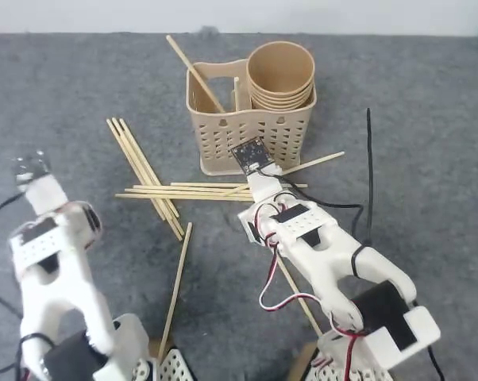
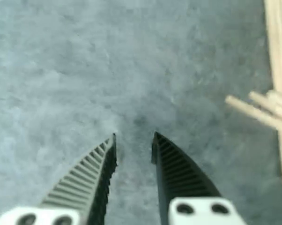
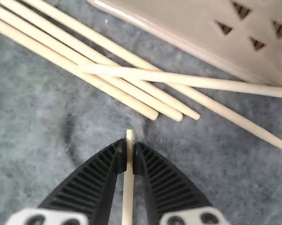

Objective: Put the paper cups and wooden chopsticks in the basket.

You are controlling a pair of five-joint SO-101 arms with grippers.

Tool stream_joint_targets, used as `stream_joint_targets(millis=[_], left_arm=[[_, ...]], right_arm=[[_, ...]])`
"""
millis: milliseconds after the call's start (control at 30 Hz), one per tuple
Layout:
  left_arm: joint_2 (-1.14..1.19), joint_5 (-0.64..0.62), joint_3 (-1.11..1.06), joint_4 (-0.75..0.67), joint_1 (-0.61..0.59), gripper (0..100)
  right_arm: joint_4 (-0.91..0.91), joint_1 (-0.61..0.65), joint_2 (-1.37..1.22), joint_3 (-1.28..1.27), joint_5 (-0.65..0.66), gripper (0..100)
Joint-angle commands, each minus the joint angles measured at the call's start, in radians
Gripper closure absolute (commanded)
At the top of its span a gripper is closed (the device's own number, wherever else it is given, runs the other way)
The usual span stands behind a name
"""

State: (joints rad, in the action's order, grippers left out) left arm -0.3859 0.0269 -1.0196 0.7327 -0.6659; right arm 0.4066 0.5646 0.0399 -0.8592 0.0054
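Note:
The beige basket [image 1: 223, 135] stands at the back of the grey carpet, with stacked paper cups [image 1: 280, 75] in its right compartment and chopsticks [image 1: 195, 71] leaning in its left one. My right gripper [image 3: 129, 143] is shut on the tip of a wooden chopstick [image 3: 128, 187], low over the carpet just in front of the basket wall [image 3: 234, 33]. Several loose chopsticks [image 3: 131, 79] lie between the two. Far to the left, my left gripper [image 2: 134, 136] hangs open over bare carpet with nothing between its fingers, and chopstick ends [image 2: 272, 112] lie off to one side.
More loose chopsticks lie crossed on the carpet left of the basket [image 1: 144, 167], one [image 1: 175, 278] lies between the arms, and one [image 1: 314, 163] leans by the basket's right corner. A black cable [image 1: 369, 182] runs along the right side.

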Motion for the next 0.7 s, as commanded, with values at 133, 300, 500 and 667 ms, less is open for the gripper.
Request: stream_joint_targets(millis=[133, 300, 500, 667], left_arm=[[0.031, -0.166, 0.533, 0.497, 0.084, 88], [0.219, -0.267, 0.845, 0.687, 0.167, 88], [0.394, -0.327, 1.001, 0.749, 0.242, 88], [0.522, -0.359, 0.998, 0.624, 0.282, 88]], right_arm=[[0.013, -0.019, 0.015, 0.008, -0.012, 99.2], [0.013, -0.021, 0.015, 0.008, -0.012, 99.2], [0.013, -0.021, 0.015, 0.009, -0.011, 99.2], [0.013, -0.021, 0.015, 0.009, -0.008, 99.2]])
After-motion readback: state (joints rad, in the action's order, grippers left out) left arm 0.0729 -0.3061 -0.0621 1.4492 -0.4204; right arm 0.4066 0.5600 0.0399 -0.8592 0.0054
